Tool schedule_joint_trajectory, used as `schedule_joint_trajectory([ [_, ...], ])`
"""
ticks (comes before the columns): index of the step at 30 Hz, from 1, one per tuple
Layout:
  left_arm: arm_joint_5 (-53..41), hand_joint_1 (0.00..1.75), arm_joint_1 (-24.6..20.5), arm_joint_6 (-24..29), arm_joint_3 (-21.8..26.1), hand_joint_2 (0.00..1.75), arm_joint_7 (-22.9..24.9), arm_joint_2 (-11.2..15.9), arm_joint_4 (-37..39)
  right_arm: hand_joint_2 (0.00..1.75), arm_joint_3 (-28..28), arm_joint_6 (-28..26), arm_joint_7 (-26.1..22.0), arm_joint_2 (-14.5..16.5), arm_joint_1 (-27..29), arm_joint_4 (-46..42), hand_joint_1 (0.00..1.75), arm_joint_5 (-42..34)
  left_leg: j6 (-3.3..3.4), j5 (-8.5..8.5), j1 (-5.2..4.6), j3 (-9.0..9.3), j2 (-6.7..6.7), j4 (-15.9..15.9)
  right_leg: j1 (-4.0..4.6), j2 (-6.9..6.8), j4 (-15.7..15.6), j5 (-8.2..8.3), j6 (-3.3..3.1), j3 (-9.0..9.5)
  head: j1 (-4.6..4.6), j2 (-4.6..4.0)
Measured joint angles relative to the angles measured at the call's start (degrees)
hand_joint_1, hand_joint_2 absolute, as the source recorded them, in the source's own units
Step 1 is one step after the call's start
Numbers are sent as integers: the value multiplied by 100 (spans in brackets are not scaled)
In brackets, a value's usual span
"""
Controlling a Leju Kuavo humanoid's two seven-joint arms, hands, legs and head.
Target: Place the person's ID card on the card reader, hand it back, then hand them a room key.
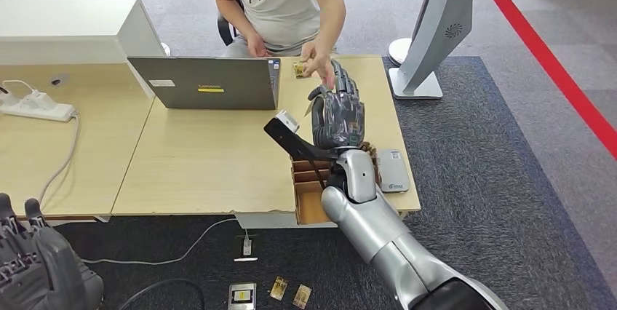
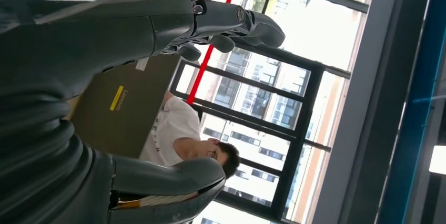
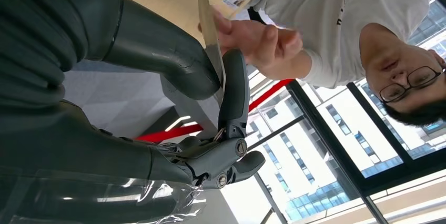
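My right hand (image 1: 338,110) is raised over the far right part of the wooden desk (image 1: 196,164). It pinches a thin pale card (image 3: 209,29) between thumb and a finger. The seated person's hand (image 3: 252,40) grips the same card from the other side, and it meets my fingertips (image 1: 319,59). A flat grey device (image 1: 391,172) lies at the desk's right edge, and a black camera mount is fixed to my right wrist. My left hand (image 1: 36,266) is held up beside the desk, its fingers (image 2: 231,24) and thumb apart with nothing between them.
A cardboard box (image 1: 313,193) with dividers sits under my right forearm at the desk's near edge. A grey laptop (image 1: 211,83) stands open towards the person. A power strip (image 1: 36,106) lies far left. Several cards (image 1: 279,288) lie on the floor. A grey kiosk (image 1: 429,33) stands to the right.
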Motion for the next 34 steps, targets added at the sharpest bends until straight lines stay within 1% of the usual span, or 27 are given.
schedule_joint_trajectory([
  [10,-25,0,33,0,-2,175,0,-21,4,175,1,-9,-109,121,-136,325,175,-48,0,0,0,1,1,0,0,0,0,0,0,-1,-1,0],
  [24,-135,0,56,0,0,175,0,-33,6,175,1,-11,-161,204,-170,529,175,-97,0,0,0,1,1,0,0,0,0,0,0,-2,1,0],
  [25,-152,0,62,0,0,175,0,-37,7,175,1,-12,-171,211,-171,538,161,-98,0,0,0,1,1,0,0,0,0,0,0,-2,1,0],
  [26,-169,0,70,0,0,175,0,-42,7,175,1,-13,-179,218,-172,548,130,-98,0,0,0,1,1,0,0,0,0,0,0,-2,0,0],
  [28,-199,0,86,0,0,175,0,-49,14,175,1,-14,-189,224,-172,564,43,-98,0,0,0,1,1,0,0,0,0,0,0,-2,-1,0],
  [29,-211,0,95,0,0,175,-1,-55,20,175,1,-14,-192,224,-172,571,13,-98,0,0,0,1,1,0,0,0,0,0,0,-2,-1,0],
  [30,-221,0,104,0,0,175,-1,-62,27,175,1,-15,-193,224,-172,574,0,-96,0,0,0,1,1,0,0,0,0,0,0,-2,0,0],
  [34,-239,0,144,0,1,175,-1,-74,42,175,-2,-15,-193,221,-169,577,0,-71,0,0,0,1,2,0,0,0,0,0,0,-3,0,0],
])
